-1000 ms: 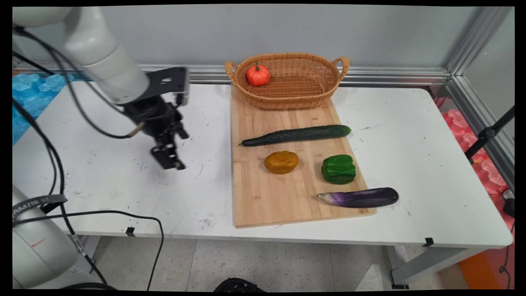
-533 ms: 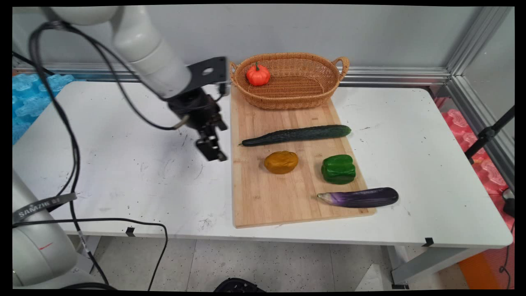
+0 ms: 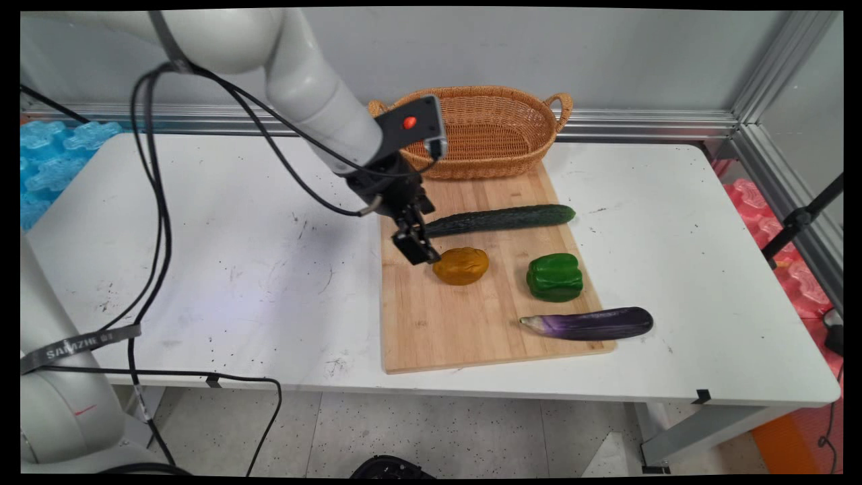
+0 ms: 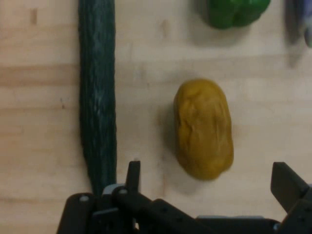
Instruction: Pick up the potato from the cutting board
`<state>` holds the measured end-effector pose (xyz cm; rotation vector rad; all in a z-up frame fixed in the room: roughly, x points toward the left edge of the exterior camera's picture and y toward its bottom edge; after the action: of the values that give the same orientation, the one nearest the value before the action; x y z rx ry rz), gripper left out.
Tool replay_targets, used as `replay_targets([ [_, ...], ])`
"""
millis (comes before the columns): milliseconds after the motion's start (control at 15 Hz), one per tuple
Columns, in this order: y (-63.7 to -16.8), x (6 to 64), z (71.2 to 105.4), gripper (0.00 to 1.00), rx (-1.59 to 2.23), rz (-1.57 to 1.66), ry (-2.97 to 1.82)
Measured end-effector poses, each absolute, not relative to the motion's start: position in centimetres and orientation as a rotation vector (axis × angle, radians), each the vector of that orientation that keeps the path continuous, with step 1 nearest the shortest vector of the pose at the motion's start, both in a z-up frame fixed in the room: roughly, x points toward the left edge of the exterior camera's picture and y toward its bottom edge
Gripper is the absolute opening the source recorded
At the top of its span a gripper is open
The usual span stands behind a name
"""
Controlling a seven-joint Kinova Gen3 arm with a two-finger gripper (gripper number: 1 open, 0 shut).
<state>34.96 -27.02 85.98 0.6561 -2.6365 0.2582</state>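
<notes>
In the main view the black two-finger claw (image 3: 419, 252) hangs at the centre of the frame, over the left part of the pale wooden cutting board (image 3: 444, 323) that lies on the white desk (image 3: 202, 269), and its tip sits just left of the brownish-yellow lumpy potato (image 3: 461, 265), close to it (whether they touch cannot be told from here). Just above the potato the long dark green cucumber (image 3: 498, 219) runs across the board, its left end hidden behind the claw. To the right sits the green bell pepper (image 3: 555, 277), and below that, at the board's lower right corner, the purple eggplant (image 3: 589, 323) lies partly off the edge. The oval woven wicker basket (image 3: 505, 128) stands at the top of the board, partly covered by the arm's black bracket. In the hand view the claw (image 4: 209, 180) is spread wide and holds nothing: one finger (image 4: 132, 176) rises at lower centre-left, the other (image 4: 290, 187) at the lower right corner. The potato (image 4: 203, 129) lies in the middle, above the gap between them, with the cucumber (image 4: 97, 92) upright at the left, the pepper (image 4: 234, 10) at the top edge and the board (image 4: 39, 122) beneath.
</notes>
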Motion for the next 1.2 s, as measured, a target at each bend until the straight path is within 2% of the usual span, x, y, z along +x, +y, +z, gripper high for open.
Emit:
replay_targets([
  [467, -27.7, 33.1, 82.5, 1.0, 0.665, 0.268, -2.6],
  [1200, -28.5, 31.8, 78.7, 1.0, 0.701, 0.275, -2.563],
])
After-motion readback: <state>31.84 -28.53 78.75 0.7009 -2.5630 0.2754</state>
